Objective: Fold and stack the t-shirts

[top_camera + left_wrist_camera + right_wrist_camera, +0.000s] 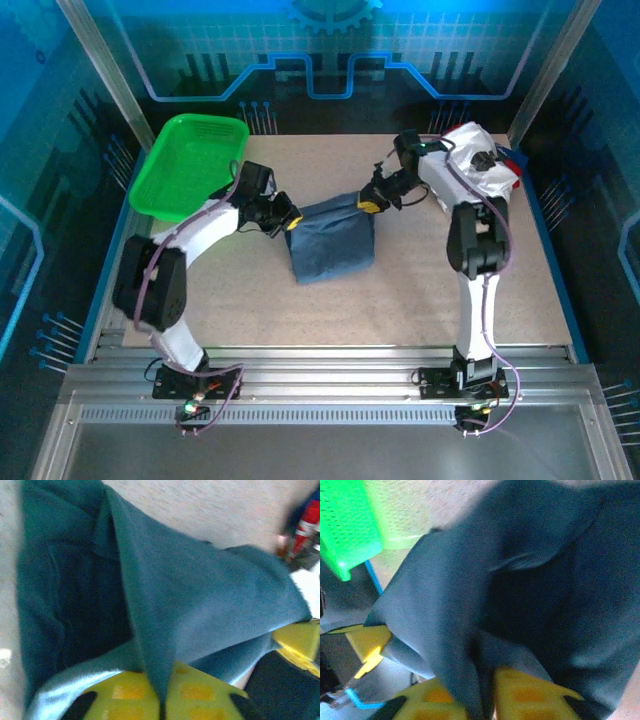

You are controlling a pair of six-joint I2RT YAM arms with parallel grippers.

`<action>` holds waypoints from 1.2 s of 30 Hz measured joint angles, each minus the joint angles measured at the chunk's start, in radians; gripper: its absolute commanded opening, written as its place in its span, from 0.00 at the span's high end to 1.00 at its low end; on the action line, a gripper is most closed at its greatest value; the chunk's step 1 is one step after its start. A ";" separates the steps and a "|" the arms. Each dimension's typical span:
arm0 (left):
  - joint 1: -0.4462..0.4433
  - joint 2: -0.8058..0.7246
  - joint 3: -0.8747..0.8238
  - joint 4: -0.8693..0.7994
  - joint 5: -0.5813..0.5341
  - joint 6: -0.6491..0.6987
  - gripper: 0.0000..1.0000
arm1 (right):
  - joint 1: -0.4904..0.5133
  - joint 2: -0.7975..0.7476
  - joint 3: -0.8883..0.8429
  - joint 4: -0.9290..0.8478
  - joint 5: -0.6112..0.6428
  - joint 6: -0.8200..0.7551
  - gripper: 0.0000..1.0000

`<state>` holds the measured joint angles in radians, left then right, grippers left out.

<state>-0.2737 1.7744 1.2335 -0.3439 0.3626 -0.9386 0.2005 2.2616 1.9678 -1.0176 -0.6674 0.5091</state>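
As you look down from above, the table (420, 290) carries everything; a green mesh basket (190, 165) sits at its far left corner; the dark slate-blue t-shirt (332, 245) is stretched out between your claws at the middle, its far edge raised; the white t-shirts (480, 165), marked red and black, are heaped at the far right; your left claw (162, 695) is closed on the blue shirt's left corner; your right claw (487, 695) is closed on its right corner.
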 measured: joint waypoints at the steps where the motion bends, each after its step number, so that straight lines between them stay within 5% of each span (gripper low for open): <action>1: 0.014 0.046 0.019 -0.002 0.001 0.004 0.46 | -0.005 0.058 0.057 -0.011 0.003 0.001 0.51; 4: 0.050 0.151 0.096 -0.009 0.001 0.019 0.30 | -0.027 0.198 0.230 -0.035 0.005 0.007 0.40; 7: 0.072 0.165 0.147 -0.010 -0.003 0.028 0.01 | -0.048 0.217 0.283 -0.056 0.026 -0.009 0.36; 15: 0.047 -0.045 0.195 -0.005 -0.005 0.049 0.01 | -0.055 -0.247 -0.179 0.006 0.118 -0.066 0.35; 19: 0.034 -0.156 0.124 0.001 -0.008 0.072 0.02 | -0.052 -0.341 -0.274 0.049 0.112 -0.087 0.35; 23: 0.035 -0.146 0.071 -0.018 -0.035 0.095 0.04 | -0.029 -0.249 -0.222 0.075 0.117 -0.120 0.33; 36: 0.056 0.182 0.186 -0.077 -0.192 0.180 0.11 | 0.061 0.226 0.375 0.052 0.229 -0.212 0.29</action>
<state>-0.2180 1.9568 1.4197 -0.4213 0.1703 -0.7589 0.2615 2.4878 2.3428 -0.9653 -0.4385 0.2974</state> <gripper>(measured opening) 0.898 0.706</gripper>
